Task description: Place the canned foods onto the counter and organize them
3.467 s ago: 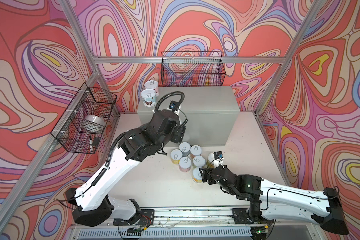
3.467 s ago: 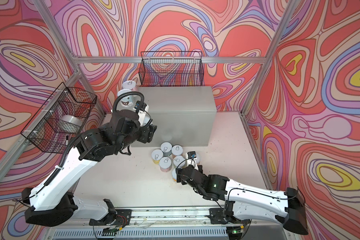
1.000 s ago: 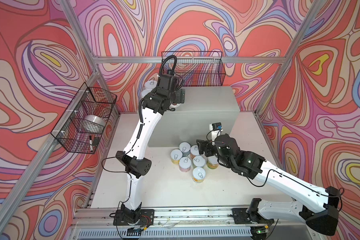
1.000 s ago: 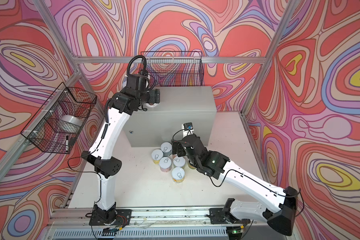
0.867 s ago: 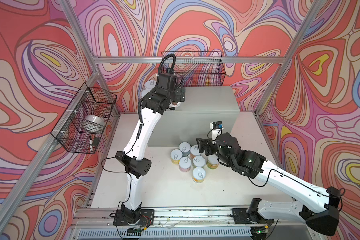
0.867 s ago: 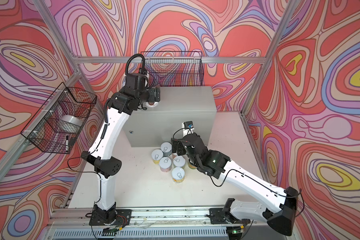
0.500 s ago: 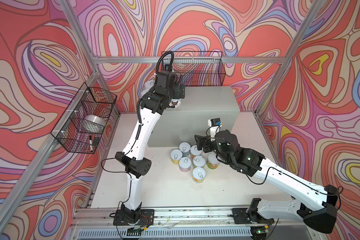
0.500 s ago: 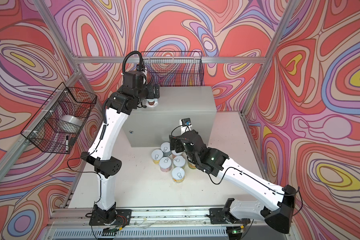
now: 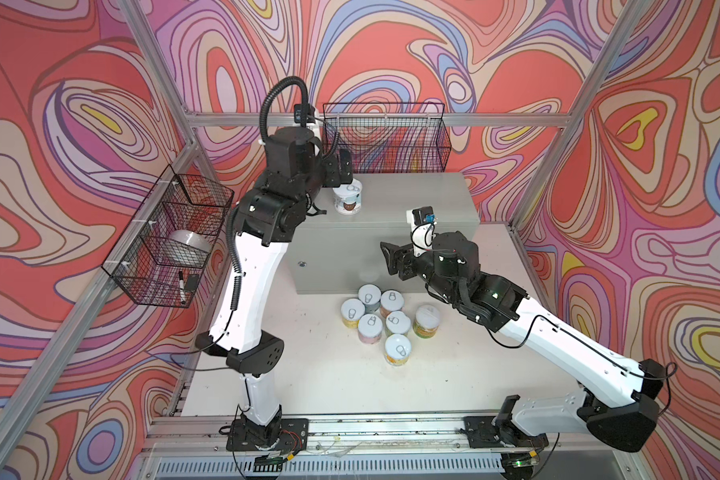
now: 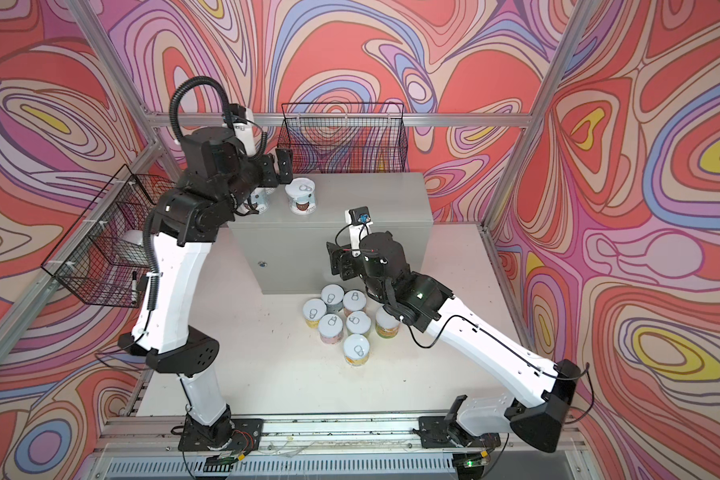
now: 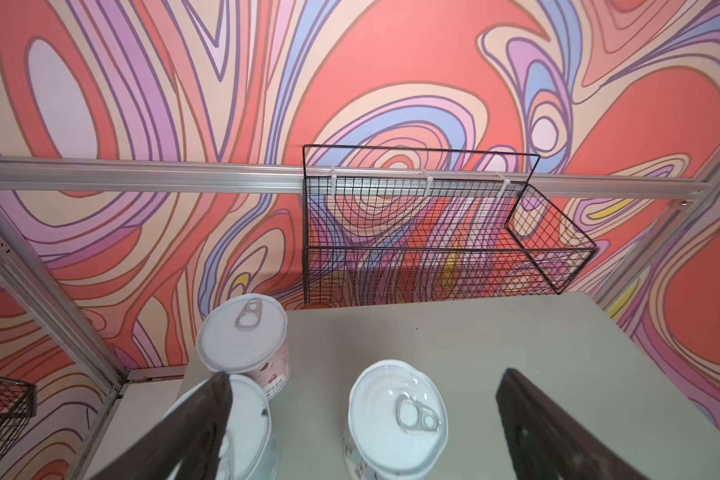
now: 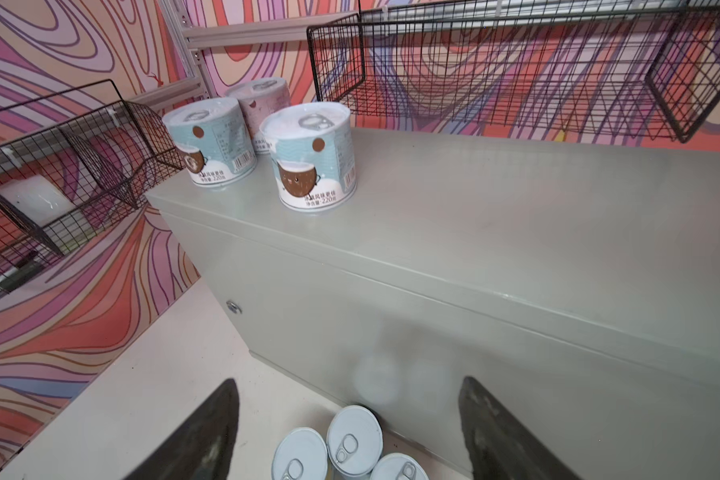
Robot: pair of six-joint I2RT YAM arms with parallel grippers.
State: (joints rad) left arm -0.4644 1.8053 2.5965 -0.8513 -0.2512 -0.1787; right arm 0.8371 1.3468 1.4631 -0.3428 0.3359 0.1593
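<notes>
release step: left gripper (image 9: 341, 172) open above a can (image 9: 348, 199) near the counter's (image 9: 412, 195) left edge; right gripper (image 9: 393, 262), jaws apart and empty, rising away from the clustered cans (image 9: 370, 328).

occluded: rear cans (image 10: 262, 203) partly behind left arm (image 10: 208, 178) | cropped: tabletop cans (image 12: 354, 440) at picture edge

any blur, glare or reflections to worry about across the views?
Left wrist view: background sharp, jaws dark and blurred. Right wrist view: jaws blurred too; hazy pale reflections of the cans on the front of the counter. Both top views: even light, sharp, only soft shadows, no glare.
</notes>
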